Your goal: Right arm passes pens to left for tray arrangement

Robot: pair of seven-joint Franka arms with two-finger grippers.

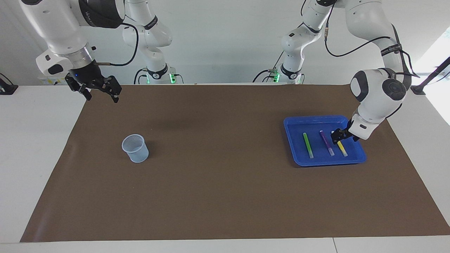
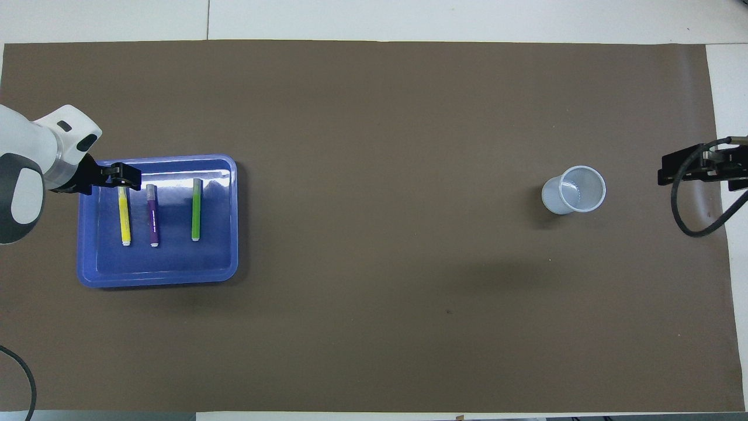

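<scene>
The blue tray (image 1: 291, 140) (image 2: 158, 279) lies toward the left arm's end of the table. In it three pens lie side by side: green (image 1: 308, 145) (image 2: 196, 209), purple (image 1: 327, 143) (image 2: 152, 216) and yellow (image 1: 342, 149) (image 2: 124, 219). My left gripper (image 1: 338, 135) (image 2: 125, 176) hangs open just above one end of the yellow pen, holding nothing. My right gripper (image 1: 101, 97) (image 2: 689, 166) waits open and empty, raised over the mat's edge at the right arm's end of the table.
A small pale-blue mesh cup (image 1: 135, 148) (image 2: 574, 190) stands upright toward the right arm's end of the table. A brown mat (image 1: 218, 168) covers the table between the cup and the tray.
</scene>
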